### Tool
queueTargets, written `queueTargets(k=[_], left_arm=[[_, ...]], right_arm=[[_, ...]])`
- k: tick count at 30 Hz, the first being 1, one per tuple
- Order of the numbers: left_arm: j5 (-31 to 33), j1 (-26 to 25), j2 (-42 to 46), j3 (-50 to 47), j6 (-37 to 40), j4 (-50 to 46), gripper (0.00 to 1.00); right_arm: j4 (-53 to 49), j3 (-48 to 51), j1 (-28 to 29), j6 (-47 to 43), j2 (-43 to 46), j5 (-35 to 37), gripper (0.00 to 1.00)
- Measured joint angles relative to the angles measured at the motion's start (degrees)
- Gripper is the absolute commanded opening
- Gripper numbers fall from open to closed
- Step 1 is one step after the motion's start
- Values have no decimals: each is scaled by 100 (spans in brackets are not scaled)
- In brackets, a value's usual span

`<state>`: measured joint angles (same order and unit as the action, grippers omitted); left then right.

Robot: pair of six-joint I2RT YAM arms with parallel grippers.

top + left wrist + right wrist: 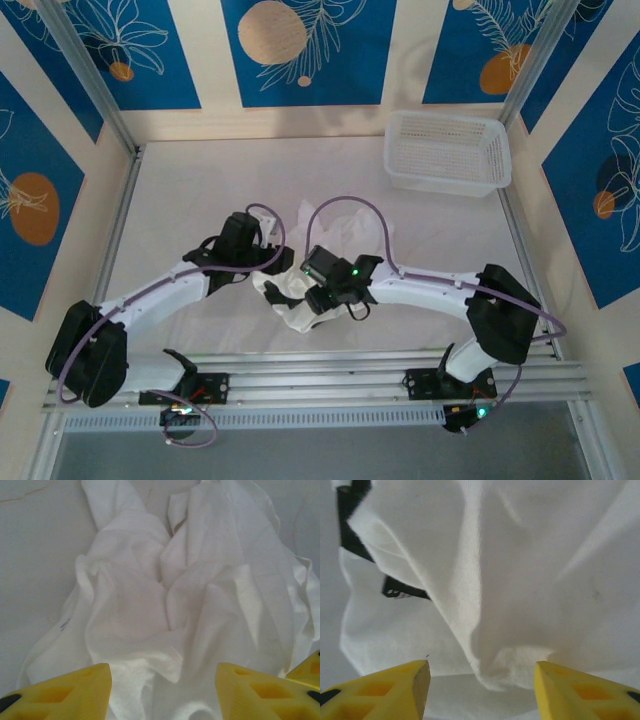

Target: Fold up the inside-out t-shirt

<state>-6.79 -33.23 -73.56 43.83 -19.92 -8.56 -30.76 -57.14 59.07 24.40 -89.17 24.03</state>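
Near-left of the white plastic mesh basket, and well apart from it, the thin white cloth inside-out t-shirt is lying bunched in a crumpled heap on the pale table surface. Both arm tips are meeting over it. Left gripper: yellow fingers are standing partly apart, hovering over creased folds and clamping nothing. Right gripper: jaws are likewise standing parted, and a raised ridge of cloth is sitting just beyond them, unpinched. A small dark tag is showing on the shirt beside that ridge. Step in hand, by judgement: the garment is being spread. It is not yet flat, and no fold is made. The next move is calling for each gripper to find its own edge, hem or shoulder, and to pinch a single layer, so the heap can be drawn flat. Cloth this thin is likely to drag extra layers along. Container: the basket is standing upright, holding nothing that can be seen.
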Motion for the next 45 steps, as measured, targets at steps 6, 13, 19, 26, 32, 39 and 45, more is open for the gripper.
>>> queueTargets(k=[6,13,19,26,32,39,45], left_arm=[[205,22,247,-168,-127,24,57],[330,48,472,-240,-229,33,57],[166,46,1060,-380,-273,-96,57],[-57,-1102,1635,-466,-575,138,62],[501,-2629,-195,-101,-791,-46,83],[1331,-3029,-1840,306,-758,-396,0],[1882,-2435,-778,415,-328,-1154,0]], right_arm=[[-22,-101,131,-46,-476,715,45],[-37,-439,271,-20,-800,1322,0],[-26,-452,-2,-13,129,822,0],[890,-153,-2111,734,1996,-782,0],[1320,-15,-2922,1156,2269,-1510,0],[1353,13,-2957,1272,2267,-1974,0],[1191,39,-3276,1314,2691,-1982,0]])
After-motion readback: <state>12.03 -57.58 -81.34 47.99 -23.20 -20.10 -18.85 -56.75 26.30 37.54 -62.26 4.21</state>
